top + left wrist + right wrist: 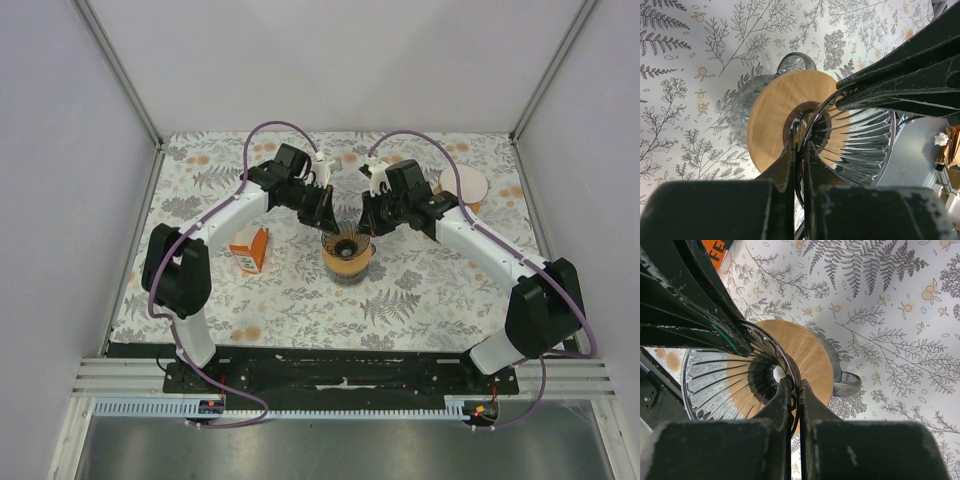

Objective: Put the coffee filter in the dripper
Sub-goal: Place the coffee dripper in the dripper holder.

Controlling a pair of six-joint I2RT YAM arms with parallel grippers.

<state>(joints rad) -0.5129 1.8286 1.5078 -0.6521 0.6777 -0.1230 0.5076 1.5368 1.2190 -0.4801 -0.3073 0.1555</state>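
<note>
— Starting nearest the bases, what are you holding?

— I have both arms on the dripper (345, 252). My left pincer (801, 145) is pinched together on the thin rim of its ribbed funnel. My right pincer (795, 385) is clamped on the same rim from the other side. The dripper sits on a glass jug (746, 106) in the middle of the worktop (420, 300), with an orange packet (250, 250) near it on the left.

— And the coffee filter?

— Farther back, on the right. I take the pale rounded sheet there to be the coffee filter (463, 182), lying well apart from the dripper. Neither pincer touches it.

— How will it handle?

— I judge it nearly weightless, limp and easy to crease or tear. I'd free the right pincer, which is nearer, and nip the filter lightly by its curved edge so the cone can open. The dripper looks glossy, hard and top-heavy on the jug, so I'd let the left steady it.
</note>
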